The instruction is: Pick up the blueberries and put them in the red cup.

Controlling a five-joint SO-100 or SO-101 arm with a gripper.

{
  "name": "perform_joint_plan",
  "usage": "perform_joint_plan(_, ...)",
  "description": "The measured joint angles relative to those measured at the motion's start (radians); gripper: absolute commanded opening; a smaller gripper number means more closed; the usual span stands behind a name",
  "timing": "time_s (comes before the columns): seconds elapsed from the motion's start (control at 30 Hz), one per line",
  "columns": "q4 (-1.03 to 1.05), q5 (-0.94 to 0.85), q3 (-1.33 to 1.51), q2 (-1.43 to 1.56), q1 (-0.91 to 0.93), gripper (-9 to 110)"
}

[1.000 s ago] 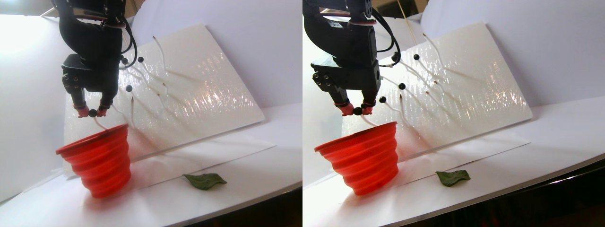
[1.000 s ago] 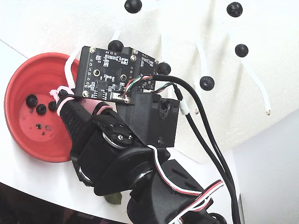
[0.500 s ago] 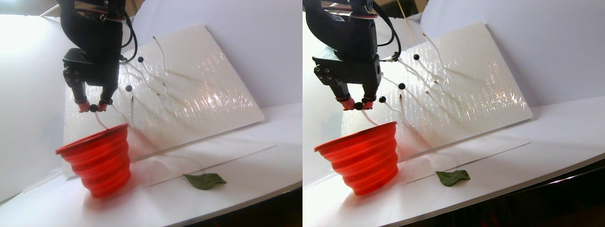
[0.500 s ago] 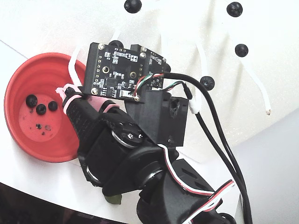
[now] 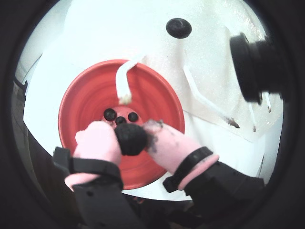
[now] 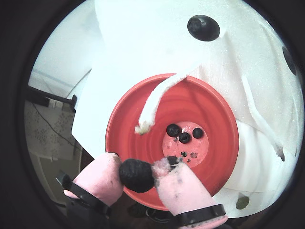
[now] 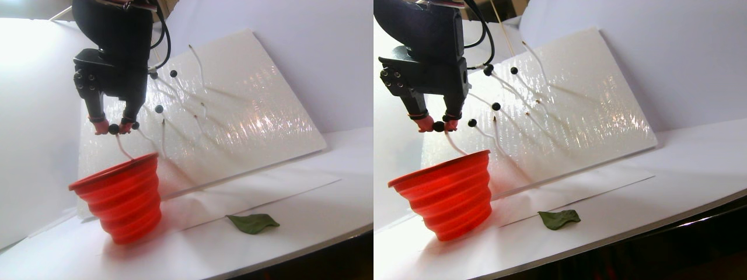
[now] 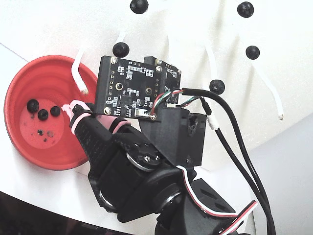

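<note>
The gripper [image 5: 131, 139] is clamped on one blueberry [image 5: 130, 139], its two pink-capped fingertips [image 5: 99, 141] pinching the berry from either side. In both wrist views the held berry hangs above the red cup [image 5: 88, 98]; the stereo pair view shows it well clear of the rim, over the cup's rear edge.

Three blueberries [image 6: 184, 131] lie together on the cup's flat bottom, beside a few dark specks. One white stem [image 5: 122, 82] reaches in over the cup's far rim, its tip bare.

Behind the cup leans a white foam board [image 7: 245, 99]. The fixed view shows five more berries [image 8: 252, 52] on white stems there. One green leaf [image 7: 252, 223] lies on the table [image 7: 292, 216].
</note>
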Motion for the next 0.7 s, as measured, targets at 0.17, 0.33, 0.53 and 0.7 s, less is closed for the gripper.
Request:
perform_joint_plan(0.17,0.04,-0.002,0.031,0.049,0.0,11)
perform_joint_plan(0.33,0.04,-0.025,0.051,0.063,0.0,11)
perform_joint_plan(0.53,0.04,-0.048,0.066,0.063,0.0,19)
perform_joint_plan(0.7,0.04,-0.057,0.067,0.063,0.0,20)
